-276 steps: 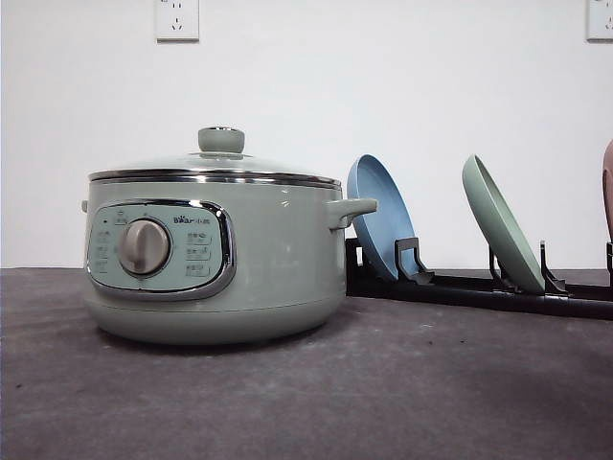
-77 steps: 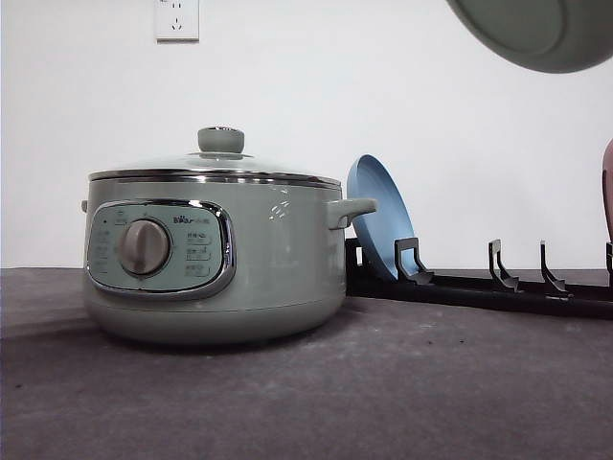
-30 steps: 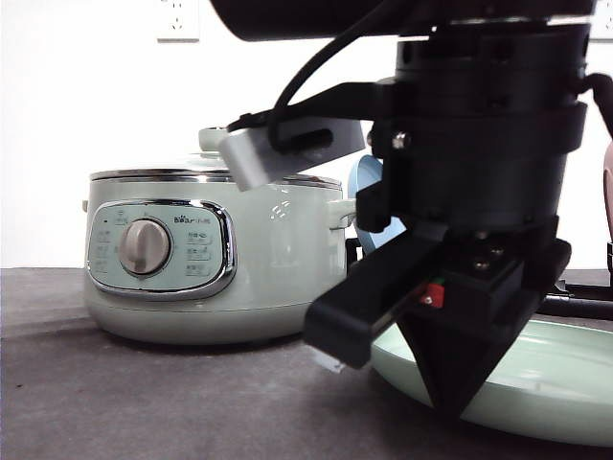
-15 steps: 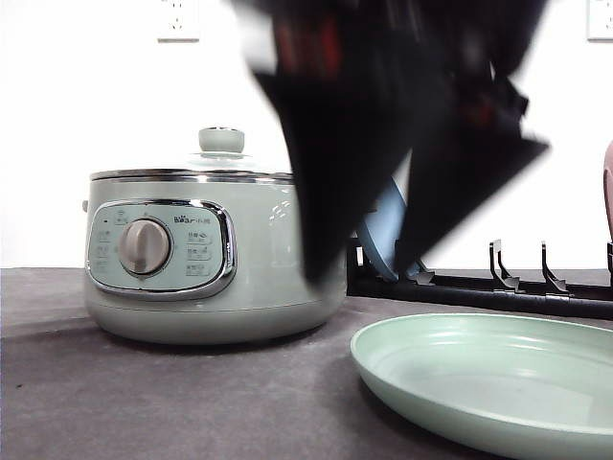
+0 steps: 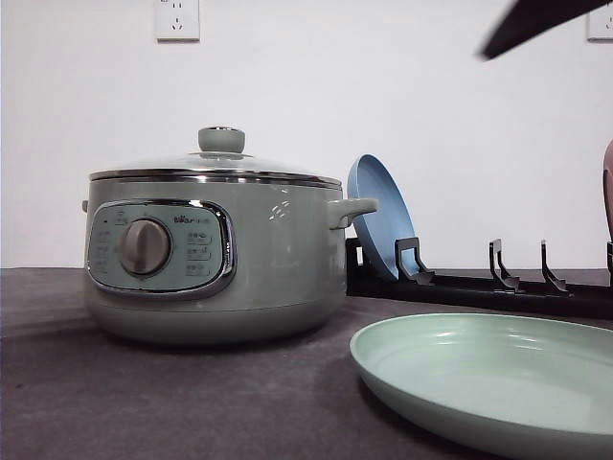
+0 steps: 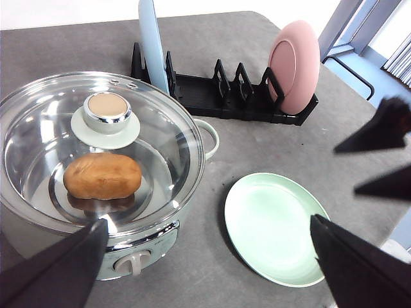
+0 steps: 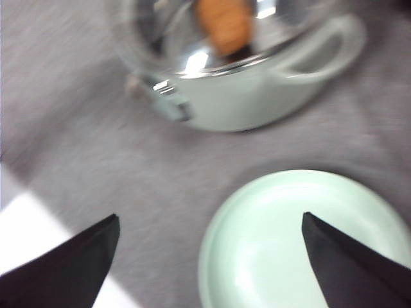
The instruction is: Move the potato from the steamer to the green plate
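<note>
While you look from the left across the table, read each line against the fingers

Left gripper (image 6: 205,269): your fingers (image 6: 54,269) stand wide apart with nothing between them; they hang above the table with the steamer's front under one finger and the green plate's edge near the other

Steamer (image 5: 215,259): it stands upright on the grey table (image 5: 172,402), glass lid (image 6: 96,151) seated, knob (image 6: 106,109) on top, silver dial (image 5: 145,246) facing you; from the left wrist it lies just beyond the one finger

Potato (image 6: 103,176): it lies on its side inside the steamer, under the closed lid, beyond that same finger and well apart from both grippers; the right wrist view shows it blurred through the glass (image 7: 225,25)

Blue plate (image 5: 378,225): it stands on edge in the black rack (image 5: 479,287), just behind the steamer's side handle

Green plate (image 5: 488,379): it lies flat on the table, just beside the steamer and apart from it, bare

Pink plate (image 6: 293,67): it stands on edge at the rack's far end

Right gripper (image 7: 209,256): your fingers (image 7: 70,273) are spread wide and hold nothing; the green plate (image 7: 302,244) lies below, between them and nearer one finger
</note>
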Motion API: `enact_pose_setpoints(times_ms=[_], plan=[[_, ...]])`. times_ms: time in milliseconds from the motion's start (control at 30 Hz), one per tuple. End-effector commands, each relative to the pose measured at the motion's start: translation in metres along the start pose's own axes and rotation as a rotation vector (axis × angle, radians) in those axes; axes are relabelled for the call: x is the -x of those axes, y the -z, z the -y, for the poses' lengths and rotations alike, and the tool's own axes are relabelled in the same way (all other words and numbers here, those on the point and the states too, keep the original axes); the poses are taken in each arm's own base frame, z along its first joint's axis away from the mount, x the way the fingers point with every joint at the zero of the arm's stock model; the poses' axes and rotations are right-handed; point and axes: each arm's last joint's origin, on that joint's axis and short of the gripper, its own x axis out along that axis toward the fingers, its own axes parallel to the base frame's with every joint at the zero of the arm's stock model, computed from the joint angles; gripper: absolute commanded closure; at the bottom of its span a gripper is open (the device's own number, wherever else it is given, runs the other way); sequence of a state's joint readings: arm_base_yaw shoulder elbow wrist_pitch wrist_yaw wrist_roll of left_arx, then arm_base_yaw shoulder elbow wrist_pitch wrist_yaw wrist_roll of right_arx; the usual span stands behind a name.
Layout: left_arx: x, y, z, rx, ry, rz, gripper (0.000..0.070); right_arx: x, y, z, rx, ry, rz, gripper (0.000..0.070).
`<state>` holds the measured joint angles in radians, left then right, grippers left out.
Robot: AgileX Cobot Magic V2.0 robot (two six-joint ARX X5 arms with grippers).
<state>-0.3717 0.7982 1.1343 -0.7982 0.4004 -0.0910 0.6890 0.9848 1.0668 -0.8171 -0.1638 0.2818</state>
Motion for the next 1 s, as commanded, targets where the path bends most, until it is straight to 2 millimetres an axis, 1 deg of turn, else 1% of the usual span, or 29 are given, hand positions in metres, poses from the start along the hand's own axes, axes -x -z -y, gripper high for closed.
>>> enact_pose_setpoints(times_ms=[0, 100, 233, 367, 467, 667, 800, 967], plan=[[0.003, -0.005, 0.003, -0.024, 0.017, 0.019, 0.0063, 0.012, -0.002, 0.006, 0.025, 0.021, 0.032, 0.009], [0.002, -0.006, 0.003, -0.022, 0.017, 0.015, 0.0063, 0.031, 0.004, 0.014, 0.02, 0.065, 0.073, 0.0087], [-0.003, -0.009, 0.001, -0.019, 0.013, -0.006, 0.0063, 0.053, 0.014, 0.016, 0.023, 0.085, 0.133, 0.0087], [-0.014, -0.02, -0.004, -0.022, -0.033, -0.076, 0.0064, 0.07, 0.026, 0.014, 0.03, 0.08, 0.177, 0.0087], [-0.026, -0.033, -0.009, -0.013, -0.071, -0.143, 0.0064, 0.079, 0.034, 0.013, 0.033, 0.078, 0.188, 0.0087], [-0.062, -0.065, -0.022, 0.016, -0.126, -0.266, 0.0064, 0.09, 0.043, 0.011, 0.036, 0.074, 0.21, 0.0088], [-0.091, -0.088, -0.033, 0.039, -0.19, -0.366, 0.0064, 0.093, 0.045, 0.011, 0.039, 0.075, 0.224, 0.0088], [-0.13, -0.108, -0.045, 0.036, -0.228, -0.433, 0.0063, 0.093, 0.044, 0.011, 0.04, 0.078, 0.225, 0.0087]])
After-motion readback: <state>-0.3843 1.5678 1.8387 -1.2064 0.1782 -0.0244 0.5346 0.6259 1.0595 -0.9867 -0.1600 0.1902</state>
